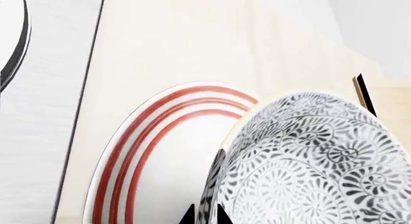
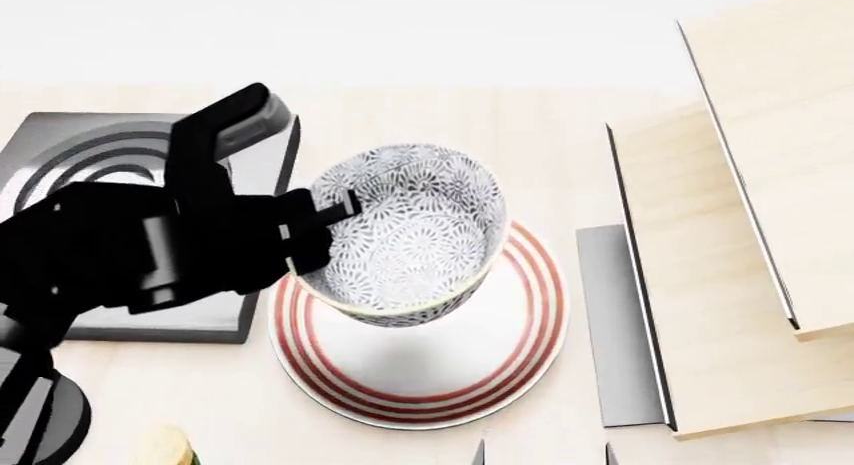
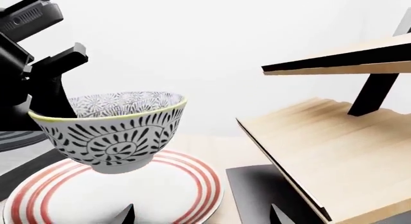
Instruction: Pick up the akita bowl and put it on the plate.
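The akita bowl [image 2: 411,233], white with a dense grey-black floral pattern, hangs tilted just above the plate [image 2: 521,330], a flat white plate with red rings. My left gripper [image 2: 324,213] is shut on the bowl's left rim. In the left wrist view its two tips pinch the bowl's wall [image 1: 212,195], with the bowl [image 1: 314,161] to one side and the plate [image 1: 160,156] behind. The right wrist view shows the bowl [image 3: 115,132] raised slightly over the plate [image 3: 96,195]. My right gripper [image 3: 202,215] is open near the plate's edge, holding nothing.
A dark square burner [image 2: 80,165] with raised rings sits left of the plate, under my left arm. A two-level wooden shelf [image 2: 747,235] stands at the right on a grey base [image 2: 614,315]. A yellowish object [image 2: 163,447] shows at the bottom left edge.
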Available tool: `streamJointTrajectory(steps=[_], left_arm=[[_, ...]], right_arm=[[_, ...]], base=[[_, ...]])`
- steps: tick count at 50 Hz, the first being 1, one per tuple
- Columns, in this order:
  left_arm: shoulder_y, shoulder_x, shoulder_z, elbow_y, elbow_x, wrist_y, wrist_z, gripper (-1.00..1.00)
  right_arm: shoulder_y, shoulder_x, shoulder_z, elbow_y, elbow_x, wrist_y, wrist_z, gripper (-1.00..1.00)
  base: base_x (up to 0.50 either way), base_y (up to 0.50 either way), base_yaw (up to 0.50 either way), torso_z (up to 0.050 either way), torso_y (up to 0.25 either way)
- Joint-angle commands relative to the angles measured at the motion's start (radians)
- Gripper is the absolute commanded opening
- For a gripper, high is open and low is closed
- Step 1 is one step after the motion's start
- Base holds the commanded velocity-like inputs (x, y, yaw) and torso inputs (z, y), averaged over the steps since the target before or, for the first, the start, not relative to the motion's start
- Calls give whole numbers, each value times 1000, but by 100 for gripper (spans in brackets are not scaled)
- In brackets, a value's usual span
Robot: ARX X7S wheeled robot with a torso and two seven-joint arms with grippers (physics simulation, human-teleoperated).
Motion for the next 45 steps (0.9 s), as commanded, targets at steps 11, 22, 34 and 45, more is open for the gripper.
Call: streamJointTrajectory(steps=[11, 22, 34, 45], left_arm=[[-3, 1, 435, 0, -467, 103, -8, -100], [12, 0, 385, 0, -449, 114, -5, -100], [46, 1, 374, 0, -415, 124, -11, -100], [64, 1, 395, 0, -412, 128, -13, -100]], right_arm=[[1, 0, -7, 10, 1, -7, 2, 100], [4, 2, -9, 12, 3, -7, 3, 100], [6, 2, -14, 14, 9, -7, 0, 100], [8, 2, -17, 18, 11, -10, 1, 100]], base=[[0, 0, 0, 6, -54], [-1, 0, 0, 1, 0], [0, 0, 0, 0, 0], [0, 0, 0, 0, 0]])
